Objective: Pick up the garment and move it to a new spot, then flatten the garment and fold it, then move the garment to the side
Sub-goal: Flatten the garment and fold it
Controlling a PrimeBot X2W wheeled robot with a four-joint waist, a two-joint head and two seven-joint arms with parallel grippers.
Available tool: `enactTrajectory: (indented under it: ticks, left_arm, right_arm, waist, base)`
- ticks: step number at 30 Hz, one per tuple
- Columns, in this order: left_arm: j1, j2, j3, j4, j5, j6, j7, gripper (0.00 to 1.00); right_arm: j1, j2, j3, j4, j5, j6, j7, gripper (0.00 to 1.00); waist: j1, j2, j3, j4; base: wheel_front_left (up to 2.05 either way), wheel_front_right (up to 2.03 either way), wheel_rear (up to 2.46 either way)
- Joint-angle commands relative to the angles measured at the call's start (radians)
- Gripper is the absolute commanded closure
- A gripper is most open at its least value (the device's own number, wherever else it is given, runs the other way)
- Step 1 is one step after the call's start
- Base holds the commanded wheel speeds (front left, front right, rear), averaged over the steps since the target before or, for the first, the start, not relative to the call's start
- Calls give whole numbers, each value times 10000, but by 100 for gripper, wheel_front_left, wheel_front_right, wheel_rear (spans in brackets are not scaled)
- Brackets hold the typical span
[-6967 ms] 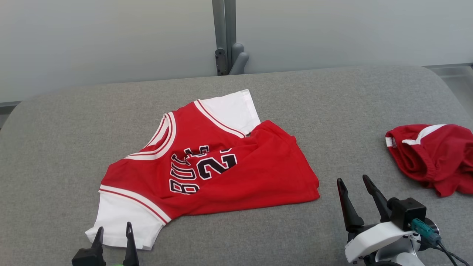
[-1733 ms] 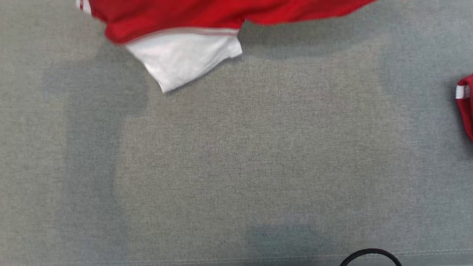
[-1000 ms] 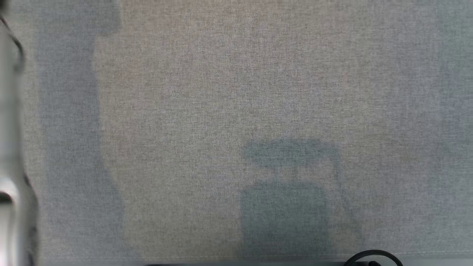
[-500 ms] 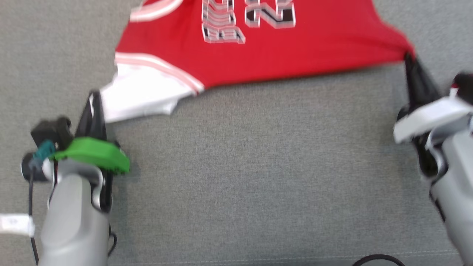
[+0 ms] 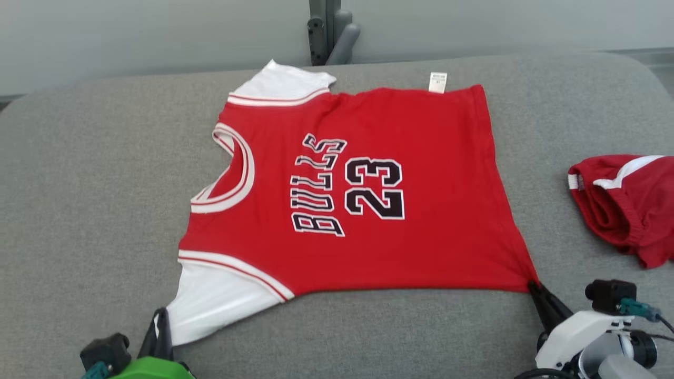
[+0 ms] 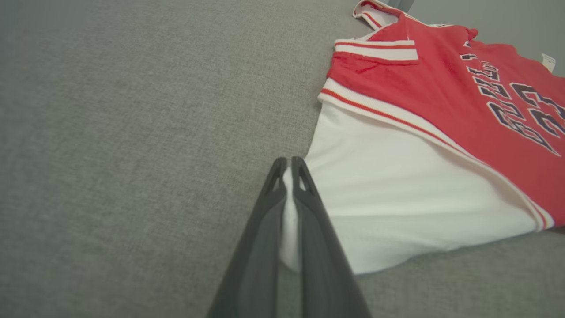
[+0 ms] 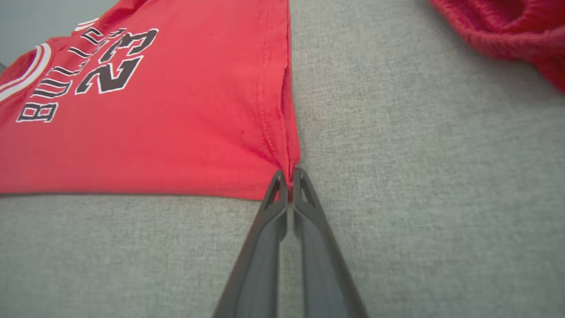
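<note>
1. A worktop covered in grey woven fabric takes up most of the head view; its far corners are rounded.
2. Behind it stands a pale grey-blue wall, smooth and plain, in two panels.
3. Between the panels a grey upright post comes down to the worktop's far edge, with a dark bracket and a rounded grey fitting at its foot.
4. The light is soft and even, and shadows on the fabric are faint.
</note>
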Motion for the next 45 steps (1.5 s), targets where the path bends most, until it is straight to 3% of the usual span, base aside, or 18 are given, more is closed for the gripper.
enactTrajectory:
  ticks: [1, 11, 20, 30, 45]
  left_arm:
    - [382, 93, 24, -3, -20, 34, -28, 100]
    - [2148, 73, -660, -521, -823, 31, -29, 100]
    - [2469, 62, -1280, -1138, -637, 30, -29, 100]
    - [692, 53, -1727, -3719, -35, 28, -27, 100]
    - [-1506, 48, -1194, -3173, 543, 28, -27, 100]
  right_arm:
    - [305, -166, 16, 91, -4, -28, -29, 100]
    - [1426, -149, -309, -101, 37, -28, -31, 100]
    - [1594, 9, -790, -475, -261, -27, -31, 100]
    - [352, 132, -1574, -1288, -667, -25, -29, 100]
    - [-1636, 350, -1042, -353, -943, -24, -29, 100]
  waist:
    - [1, -1, -909, -234]
    - [1, -1, -1224, -99]
    - [1, -1, -953, 111]
    - [1, -1, 179, 128]
    - [1, -1, 1093, 89]
  base:
    - [0, 0, 0]
    - [0, 0, 0]
    - [0, 0, 0]
    - [0, 0, 0]
    - [0, 0, 0]
